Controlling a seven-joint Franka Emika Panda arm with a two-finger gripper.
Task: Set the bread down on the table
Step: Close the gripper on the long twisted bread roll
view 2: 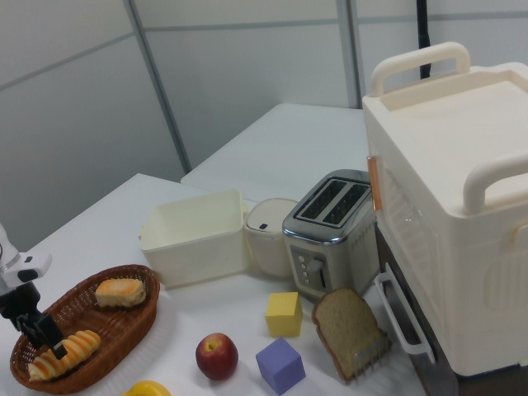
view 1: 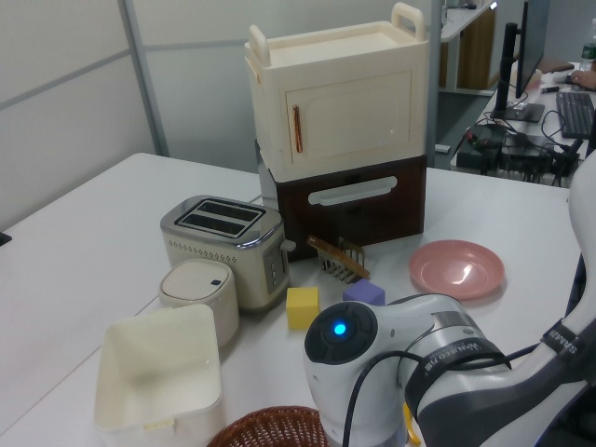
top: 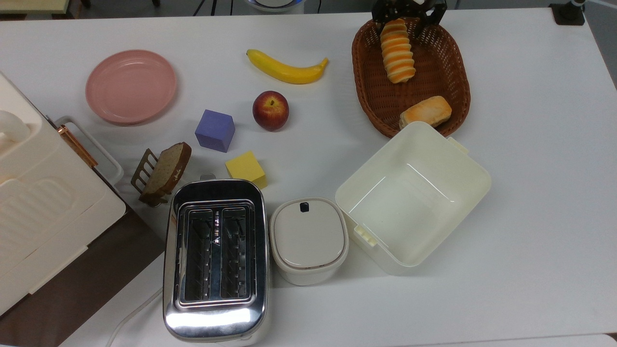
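Striped bread loaf (top: 397, 50): lying lengthwise in the brown wicker basket (top: 453, 58), upper right of the top view, beside a short golden bun (top: 425, 112). Gripper (top: 408, 17): at the loaf's far end, fingers spread wide, straddling it. White table (top: 530, 193): beneath the basket.

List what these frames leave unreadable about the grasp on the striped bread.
- Gripper top: cut off by the top view's upper edge.
- Bread far end: sits between the fingers; contact not resolvable in the top view.
- Basket: cut by the left view's bottom edge, with the arm in front of it.
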